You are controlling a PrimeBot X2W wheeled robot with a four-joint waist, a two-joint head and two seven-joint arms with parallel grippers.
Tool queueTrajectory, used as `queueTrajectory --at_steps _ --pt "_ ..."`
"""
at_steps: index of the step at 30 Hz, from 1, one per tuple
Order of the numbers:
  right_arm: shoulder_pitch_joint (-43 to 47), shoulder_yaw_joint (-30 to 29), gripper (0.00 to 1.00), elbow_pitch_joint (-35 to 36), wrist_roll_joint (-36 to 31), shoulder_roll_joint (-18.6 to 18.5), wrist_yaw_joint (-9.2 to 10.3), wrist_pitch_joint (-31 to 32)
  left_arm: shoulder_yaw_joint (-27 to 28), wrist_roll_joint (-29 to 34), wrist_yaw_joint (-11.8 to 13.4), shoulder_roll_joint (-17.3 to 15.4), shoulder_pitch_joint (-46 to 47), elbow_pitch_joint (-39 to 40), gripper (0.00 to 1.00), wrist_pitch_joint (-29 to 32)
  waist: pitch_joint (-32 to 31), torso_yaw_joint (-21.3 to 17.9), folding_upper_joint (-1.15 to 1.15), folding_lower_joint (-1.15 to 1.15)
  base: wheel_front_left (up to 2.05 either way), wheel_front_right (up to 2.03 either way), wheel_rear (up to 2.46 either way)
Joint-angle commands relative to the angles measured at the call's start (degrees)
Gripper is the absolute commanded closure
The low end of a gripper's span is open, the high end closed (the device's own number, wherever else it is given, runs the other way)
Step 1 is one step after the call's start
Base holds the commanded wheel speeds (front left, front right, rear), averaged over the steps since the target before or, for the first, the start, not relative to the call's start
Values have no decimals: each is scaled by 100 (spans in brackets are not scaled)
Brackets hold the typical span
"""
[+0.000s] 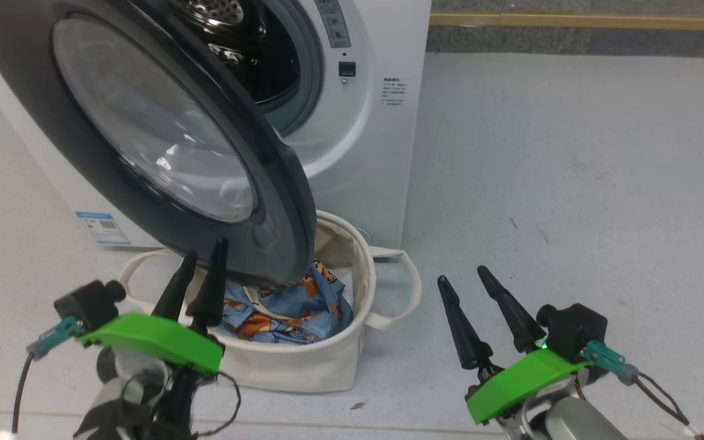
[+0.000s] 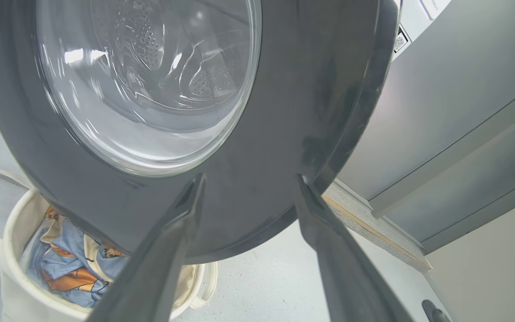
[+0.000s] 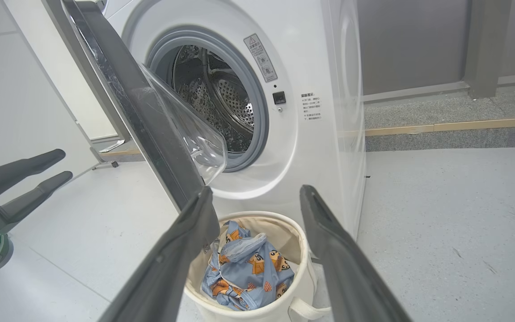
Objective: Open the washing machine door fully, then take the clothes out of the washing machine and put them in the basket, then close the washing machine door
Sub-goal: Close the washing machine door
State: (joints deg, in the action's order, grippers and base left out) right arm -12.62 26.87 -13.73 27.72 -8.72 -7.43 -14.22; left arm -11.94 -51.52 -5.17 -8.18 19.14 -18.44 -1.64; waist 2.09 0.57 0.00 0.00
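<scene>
Near door rim (image 1: pixel 282 214), left jaws apart

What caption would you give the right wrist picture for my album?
Bear-print clothes lie in the basket beneath the open washing machine door.

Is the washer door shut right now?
No, the door stands swung out from the washer, leaving the drum open to view behind it.

— What sort of place was it?
— It looked like a bare test room. A washing machine (image 1: pixel 364 153) stood alone on a pale speckled floor (image 1: pixel 572 183), with a wooden strip (image 1: pixel 572 21) and plain grey wall panels (image 3: pixel 409 44) at upper right.
</scene>
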Motion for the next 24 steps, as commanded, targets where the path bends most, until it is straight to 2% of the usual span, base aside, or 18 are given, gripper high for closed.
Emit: queueTrajectory --at_steps 1,10,13,24 --pt "-121 63 0 153 -13 23 -6 -71 156 147 -66 -238 97 271 0 -90 -44 46 0 0 0 0 0" --pt "-96 15 0 186 -20 -28 -6 -74 59 937 -75 -916 -462 500 0 -586 -104 131 0 0 0 0 0" --pt "-97 -15 0 201 -50 -41 -6 -75 -21 1365 17 -1209 -659 574 0 -753 -113 130 0 0 0 0 0" --pt "-8 -161 0 261 -204 -4 -6 -75 4 1470 148 -1304 -1149 1122 0 -960 -98 174 0 0 0 0 0"
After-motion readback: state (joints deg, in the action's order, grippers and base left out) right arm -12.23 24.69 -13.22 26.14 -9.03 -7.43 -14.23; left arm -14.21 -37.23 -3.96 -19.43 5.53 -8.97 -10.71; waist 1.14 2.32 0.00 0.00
